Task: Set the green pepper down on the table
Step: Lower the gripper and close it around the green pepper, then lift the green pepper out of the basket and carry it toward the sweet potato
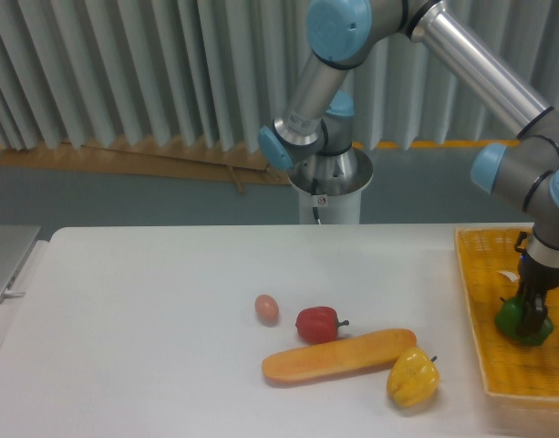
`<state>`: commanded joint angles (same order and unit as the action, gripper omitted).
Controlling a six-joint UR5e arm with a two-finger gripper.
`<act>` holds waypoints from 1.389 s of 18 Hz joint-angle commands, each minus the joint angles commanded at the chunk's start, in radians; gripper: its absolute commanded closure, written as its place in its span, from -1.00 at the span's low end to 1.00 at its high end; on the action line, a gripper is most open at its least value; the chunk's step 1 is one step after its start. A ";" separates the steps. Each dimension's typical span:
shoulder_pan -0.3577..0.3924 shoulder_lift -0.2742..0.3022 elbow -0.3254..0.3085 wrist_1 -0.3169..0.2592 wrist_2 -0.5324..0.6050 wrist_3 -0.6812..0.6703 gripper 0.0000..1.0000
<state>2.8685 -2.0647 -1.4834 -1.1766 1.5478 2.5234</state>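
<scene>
a: where is the green pepper (519,322) at this moment?

b: it sits in the yellow basket tray (498,365), at about 3 o'clock of the scene, not on the white worktop (151,319) where the task wants it. whether it touches the tray floor or hangs just above it, i cannot tell.

a: and the hand (533,315)?

b: it comes straight down from above and its dark fingers are around the top of the green pepper. i judge it is only starting to close around the pepper from the top side, not yet gripping it. a vertical approach makes sense here, because the tray has a raised rim and a side approach would hit it.

a: how does the pepper look?

b: small, glossy, dark green, with a rounded, lobed body. the fingers cover its top, so i cannot see the stem.

a: what is on the worktop already?

b: an egg (266,309), a red pepper (317,324), a long orange bread loaf (338,356) and a yellow pepper (412,377), grouped near 6 o'clock. the yellow pepper lies just beside the tray rim, so i think the free area toward 9 o'clock is a safer place to set the green one down.
</scene>
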 joint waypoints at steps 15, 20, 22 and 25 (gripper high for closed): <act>-0.029 0.064 0.006 -0.077 -0.002 -0.188 0.14; -0.066 0.123 0.008 -0.152 -0.006 -0.291 0.14; -0.074 0.144 0.008 -0.184 -0.017 -0.331 0.14; -0.072 0.173 0.008 -0.233 -0.070 -0.354 0.14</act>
<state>2.7964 -1.8915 -1.4757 -1.4096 1.4773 2.1692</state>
